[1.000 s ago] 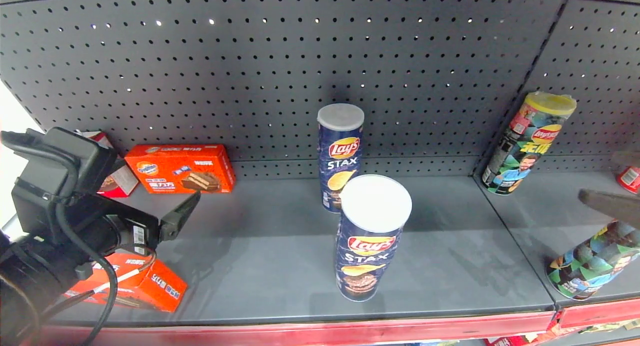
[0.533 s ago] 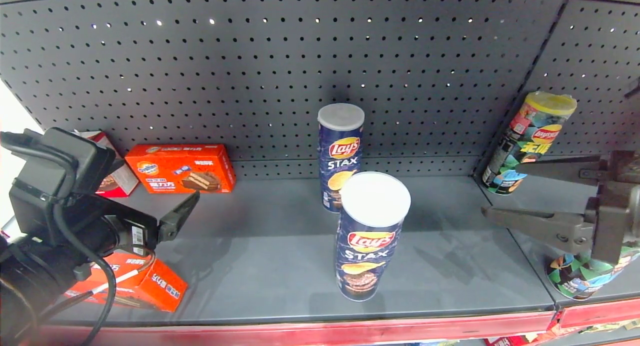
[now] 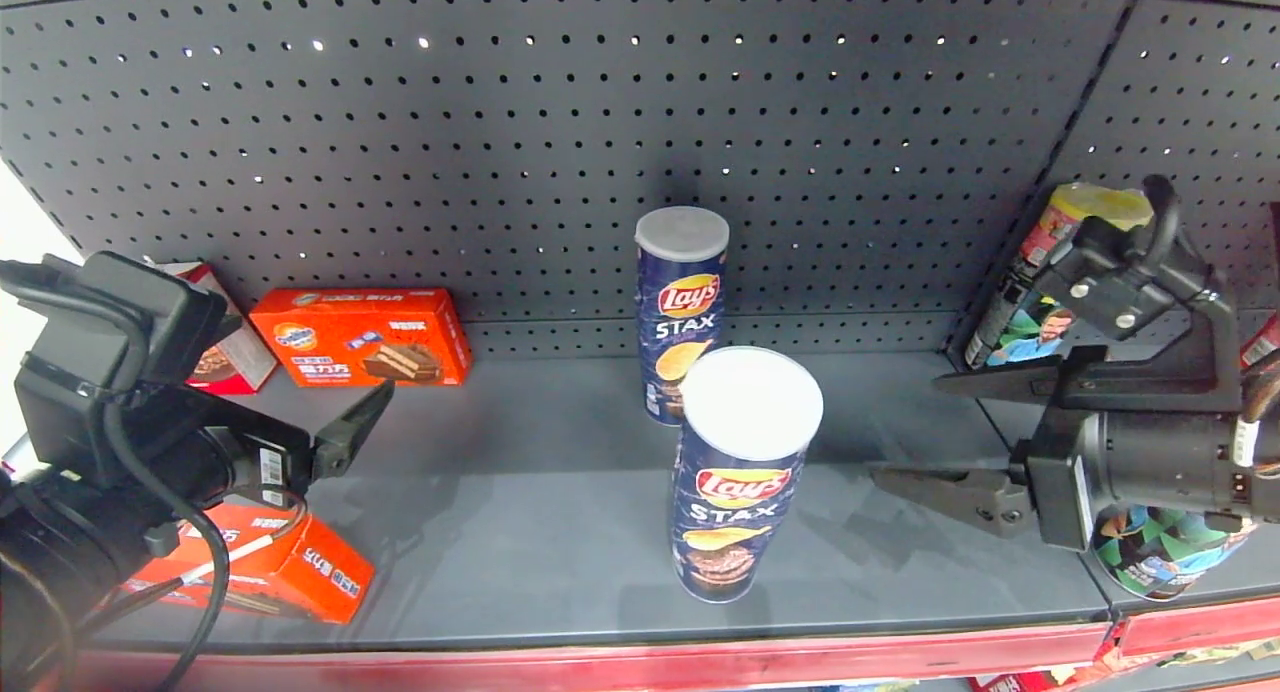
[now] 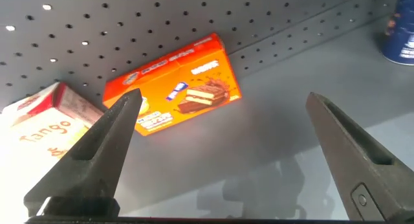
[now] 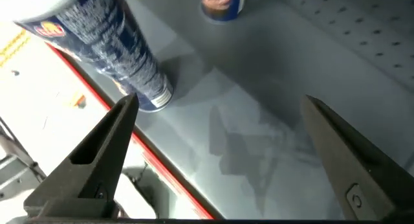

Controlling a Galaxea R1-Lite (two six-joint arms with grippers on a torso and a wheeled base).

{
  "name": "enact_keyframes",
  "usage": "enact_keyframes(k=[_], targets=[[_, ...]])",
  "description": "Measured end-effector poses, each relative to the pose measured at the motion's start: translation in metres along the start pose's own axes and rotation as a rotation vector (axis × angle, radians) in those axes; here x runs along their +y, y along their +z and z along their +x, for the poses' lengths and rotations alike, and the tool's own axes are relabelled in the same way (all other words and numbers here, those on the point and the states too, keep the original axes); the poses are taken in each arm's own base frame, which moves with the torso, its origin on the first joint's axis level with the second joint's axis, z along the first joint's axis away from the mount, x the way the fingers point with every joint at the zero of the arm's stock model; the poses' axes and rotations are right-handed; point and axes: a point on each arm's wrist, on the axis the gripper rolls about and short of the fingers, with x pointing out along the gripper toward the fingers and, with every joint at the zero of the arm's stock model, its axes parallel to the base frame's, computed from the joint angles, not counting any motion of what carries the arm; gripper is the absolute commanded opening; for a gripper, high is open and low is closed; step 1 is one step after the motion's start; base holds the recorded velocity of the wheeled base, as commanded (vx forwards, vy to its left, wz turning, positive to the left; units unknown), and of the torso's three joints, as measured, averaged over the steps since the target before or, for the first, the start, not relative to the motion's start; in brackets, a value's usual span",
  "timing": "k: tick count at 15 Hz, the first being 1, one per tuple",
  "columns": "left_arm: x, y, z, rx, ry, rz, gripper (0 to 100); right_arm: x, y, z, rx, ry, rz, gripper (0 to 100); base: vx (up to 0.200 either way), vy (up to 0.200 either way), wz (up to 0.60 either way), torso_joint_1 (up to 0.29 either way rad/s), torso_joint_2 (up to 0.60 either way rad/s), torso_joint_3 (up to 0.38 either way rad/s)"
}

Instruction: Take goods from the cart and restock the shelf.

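- Head view: a grey shelf [image 3: 520, 542] with a red front lip and a dark pegboard wall [image 3: 450, 122] behind it.
  - The front can [image 3: 738, 482] stands upright near the lip, its long axis vertical. The back can [image 3: 681, 312] stands behind it, close to the wall.
  - My right gripper [image 3: 910, 430] hangs to the right of the front can at about mid-height. It is spread wide, holds nothing, and its fingers point leftward at the can, near it but apart.
  - I judge this arm much the nearer one for any nudge or grasp, with a sideways approach across the can's axis.
- Left wrist view: the same grey shelf and pegboard.
  - My left gripper [image 4: 223, 100] is spread and empty, facing an orange box [image 4: 173, 83] that lies against the wall.
  - The blue base of what I take to be the back can is at the far edge of this picture, well apart from my fingers.
- Right wrist view: shelf floor and red lip below me.
  - My right gripper's jaws stand open.
  - The front can rises beside one finger, outside the gap, not between the jaws.
  - I judge I would have to shift toward the lip to centre it.
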Motion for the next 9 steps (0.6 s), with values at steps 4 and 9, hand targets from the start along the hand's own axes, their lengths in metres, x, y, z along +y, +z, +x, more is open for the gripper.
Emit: enact_keyframes(k=[4, 9], targets=[[0.002, -0.001, 0.0, 0.003, 0.009, 0.0, 100, 0.002, -0.006, 0.021, 0.057, 0.024, -0.006, 100, 0.0, 0.0, 0.0, 0.0, 0.0, 0.0], [0.003, 0.0, -0.002, -0.002, 0.015, -0.003, 100, 0.003, -0.013, 0.038, 0.103, 0.042, -0.013, 100, 0.0, 0.0, 0.0, 0.0, 0.0, 0.0]])
